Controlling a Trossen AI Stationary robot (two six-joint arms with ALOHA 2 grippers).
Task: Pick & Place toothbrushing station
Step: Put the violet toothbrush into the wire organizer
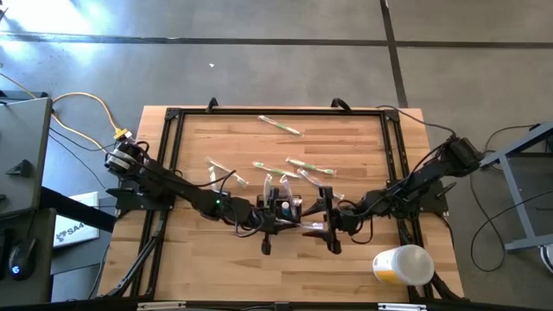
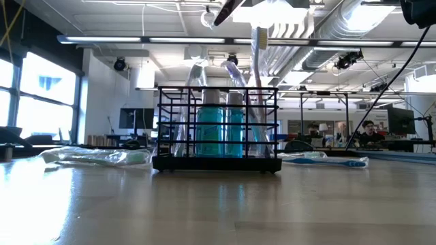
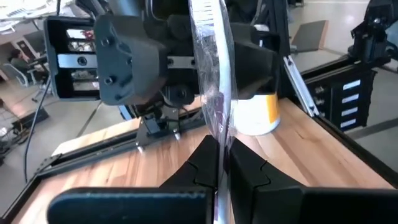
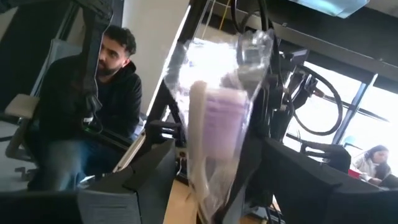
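Looking down, we see the caddy (image 1: 283,207) mid-counter (image 1: 346,259), between both tools. Left tool (image 3: 219,163) is pinched tight on a wrapped toothbrush (image 3: 212,81). Right tool (image 1: 331,226) stands wide around the same wrapped brush (image 4: 214,130). Cup (image 1: 403,265) lies well apart.

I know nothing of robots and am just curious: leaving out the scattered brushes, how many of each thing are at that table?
Arms: 2 (left, right)
Caddy: 1
Blue bottles in it: 2
Cup: 1
Total: 6
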